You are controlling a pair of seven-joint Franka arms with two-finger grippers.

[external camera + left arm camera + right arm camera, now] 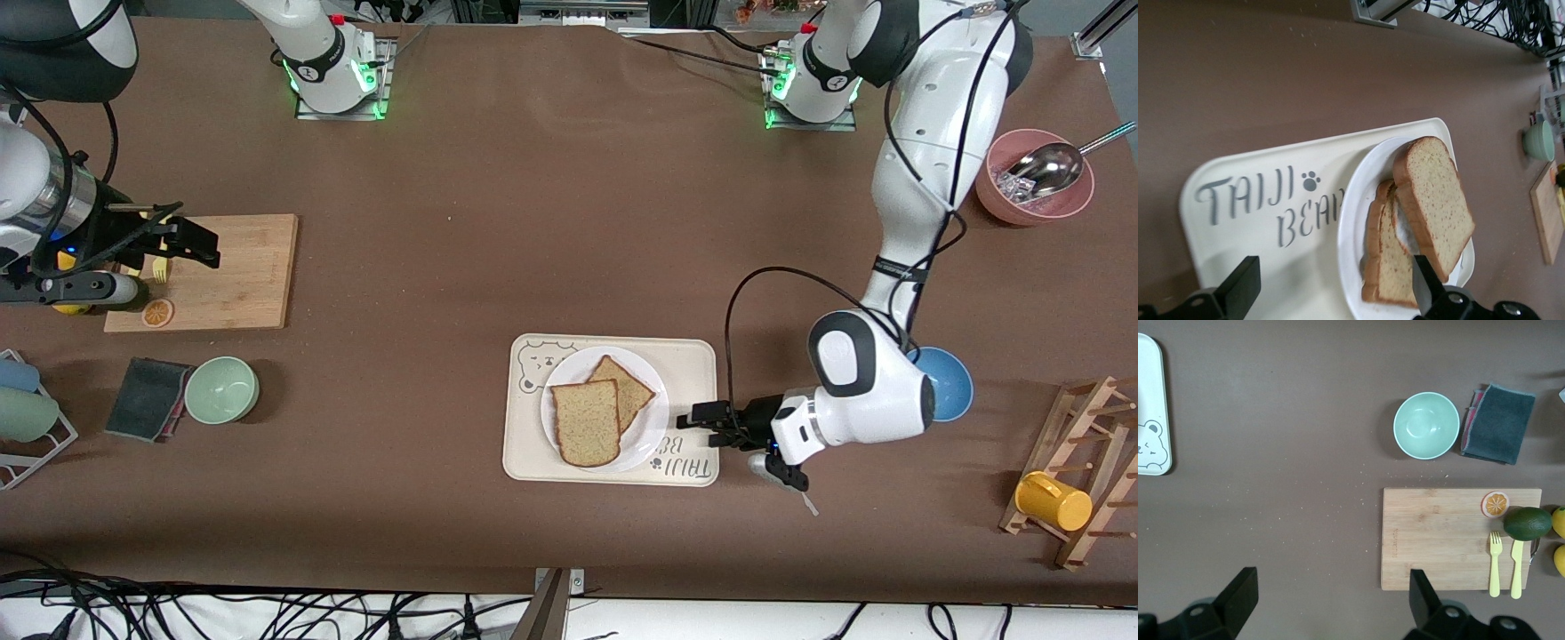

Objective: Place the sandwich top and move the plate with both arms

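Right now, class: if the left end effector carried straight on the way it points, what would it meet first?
The left end effector, fingers open, sits low over the tray's edge, pointing at the plate. It would probably meet the plate's rim first, then the sandwich top; its height is unclear.

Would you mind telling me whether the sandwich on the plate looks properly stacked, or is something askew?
The sandwich top sits askew: it is rotated and shifted relative to the lower slice, whose corner sticks out on the plate. In the left wrist view it leans tilted rather than flat. Nothing looks spilled or damaged.
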